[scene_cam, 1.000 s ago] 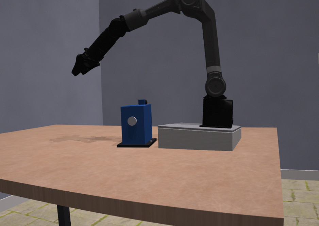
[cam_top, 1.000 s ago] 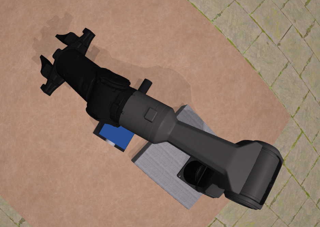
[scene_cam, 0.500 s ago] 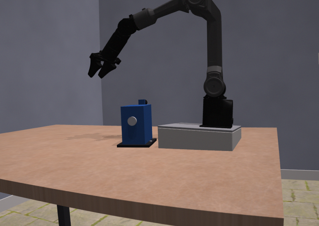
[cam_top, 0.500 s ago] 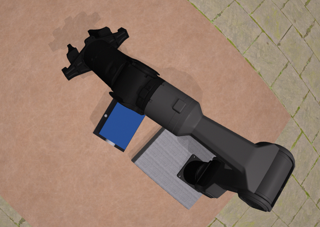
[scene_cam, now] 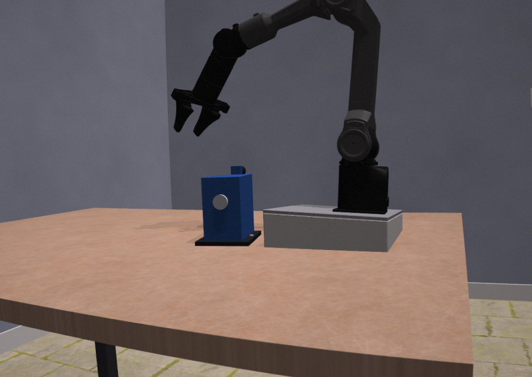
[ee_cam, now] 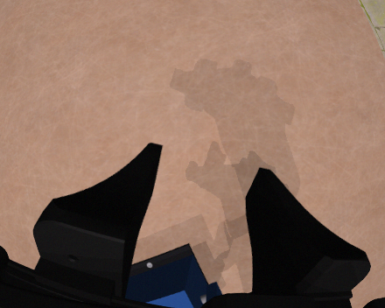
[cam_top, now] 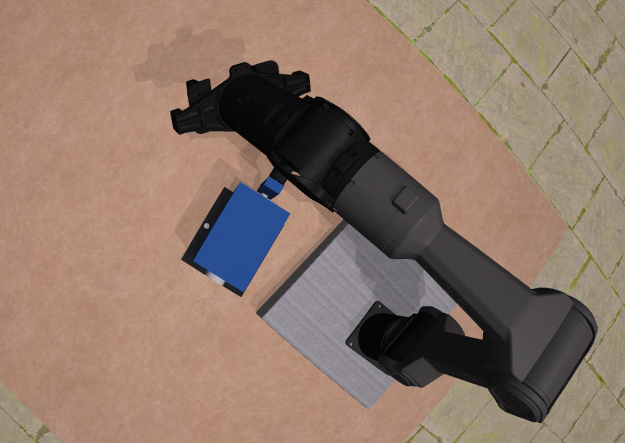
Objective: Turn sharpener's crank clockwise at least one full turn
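Note:
The blue box-shaped sharpener point(cam_top: 241, 237) stands on a black base on the brown table, next to the grey robot pedestal; it also shows in the exterior view point(scene_cam: 227, 207) and at the bottom of the wrist view point(ee_cam: 171, 283). Its crank point(cam_top: 271, 186) sticks out on the far side, with the blue arm pointing up point(scene_cam: 236, 169); my arm hides the crank's handle from above. My gripper point(scene_cam: 191, 121) hangs open and empty well above the sharpener, beyond its crank side, fingers pointing down. In the wrist view the gripper point(ee_cam: 206, 172) frames bare table.
The grey pedestal point(scene_cam: 331, 228) carrying the arm's base stands right of the sharpener. The table edge runs along the right, with stone floor point(cam_top: 530, 49) beyond. A round grey knob point(scene_cam: 220, 201) sits on the sharpener's near face.

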Available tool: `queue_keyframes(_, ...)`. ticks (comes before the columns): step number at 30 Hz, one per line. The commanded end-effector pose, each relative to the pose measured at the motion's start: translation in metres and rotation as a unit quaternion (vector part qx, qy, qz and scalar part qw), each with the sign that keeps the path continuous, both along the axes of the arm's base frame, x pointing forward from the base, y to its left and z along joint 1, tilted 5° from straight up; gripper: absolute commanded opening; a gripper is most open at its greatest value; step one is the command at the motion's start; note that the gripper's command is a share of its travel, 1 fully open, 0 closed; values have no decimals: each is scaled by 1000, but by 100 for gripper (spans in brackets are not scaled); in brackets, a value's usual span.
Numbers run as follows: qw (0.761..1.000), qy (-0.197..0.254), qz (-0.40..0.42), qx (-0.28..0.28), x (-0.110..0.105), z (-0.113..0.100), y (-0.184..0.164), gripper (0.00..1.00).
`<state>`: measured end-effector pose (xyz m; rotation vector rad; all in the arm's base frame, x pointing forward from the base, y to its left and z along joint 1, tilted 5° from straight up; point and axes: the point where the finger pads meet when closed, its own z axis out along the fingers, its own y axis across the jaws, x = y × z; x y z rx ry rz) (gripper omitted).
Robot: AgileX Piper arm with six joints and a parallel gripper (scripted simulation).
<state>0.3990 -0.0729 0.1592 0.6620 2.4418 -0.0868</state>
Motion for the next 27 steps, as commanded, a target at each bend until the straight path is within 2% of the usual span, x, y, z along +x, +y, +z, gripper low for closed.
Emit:
queue_keyframes(1, 999, 5, -32, 21, -11, 0, -5, 69)
queue_keyframes(4, 998, 9, -46, 30, -15, 0, -8, 69)
queue_keyframes(14, 981, 33, -159, 106, -62, -6, -25, 69)
queue_keyframes(19, 961, 46, -224, 153, -86, -8, -29, 69)
queue_keyframes(21, 961, 46, -224, 153, -86, -8, -29, 69)
queue_keyframes(27, 929, 60, -299, 209, -116, -10, -28, 69)
